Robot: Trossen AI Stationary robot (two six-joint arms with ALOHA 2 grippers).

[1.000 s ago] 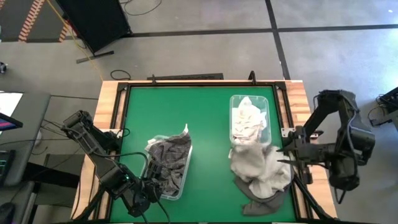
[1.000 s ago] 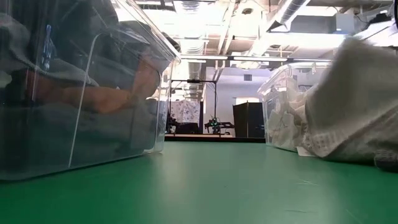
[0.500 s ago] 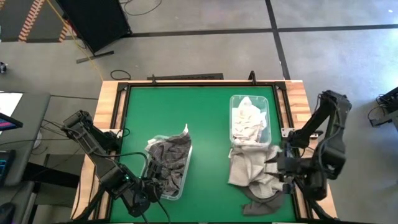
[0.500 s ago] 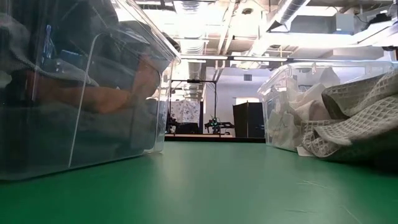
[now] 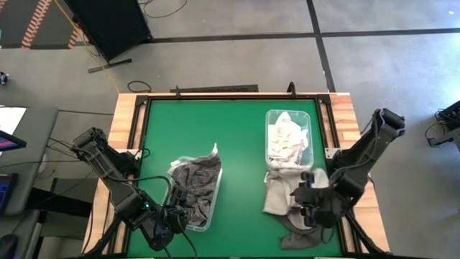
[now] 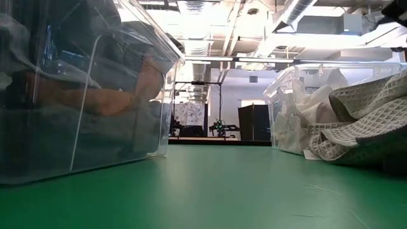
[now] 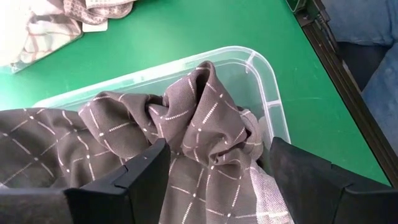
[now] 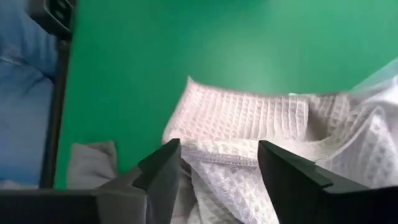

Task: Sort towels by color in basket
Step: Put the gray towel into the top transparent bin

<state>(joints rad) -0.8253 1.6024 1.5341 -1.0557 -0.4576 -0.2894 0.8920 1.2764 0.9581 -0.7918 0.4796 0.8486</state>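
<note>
A dark grey checked towel (image 5: 195, 180) lies bunched in the clear left bin (image 7: 267, 68). My left gripper (image 7: 214, 180) is open at that bin's near end, one finger on each side of a raised fold (image 7: 202, 112). A beige-grey waffle towel (image 5: 280, 191) lies heaped on the green table in front of the right bin (image 5: 310, 144), which holds white towels (image 5: 287, 137). My right gripper (image 8: 217, 168) is open just above the heap's near-right part. It also shows in the high view (image 5: 305, 205). My left gripper's open fingers (image 7: 124, 183) point down above the bin beside the dark grey fold; I cannot tell whether they touch the cloth. My right gripper's open fingers (image 8: 163, 165) point down over the waffle towel's hemmed edge (image 8: 224, 146); I cannot tell whether they touch it.
A dark grey cloth (image 5: 298, 236) lies under the heap at the table's near edge. A person's arm shows as an orange shape in the left bin's wall. Bare green table (image 5: 237, 137) lies between the two bins and toward the far edge.
My right gripper has swung from the table's right edge toward the left and near side and has come down over the waffle towel heap. The waffle towel, which stood higher a second ago, has sunk into a lower heap on the table.
</note>
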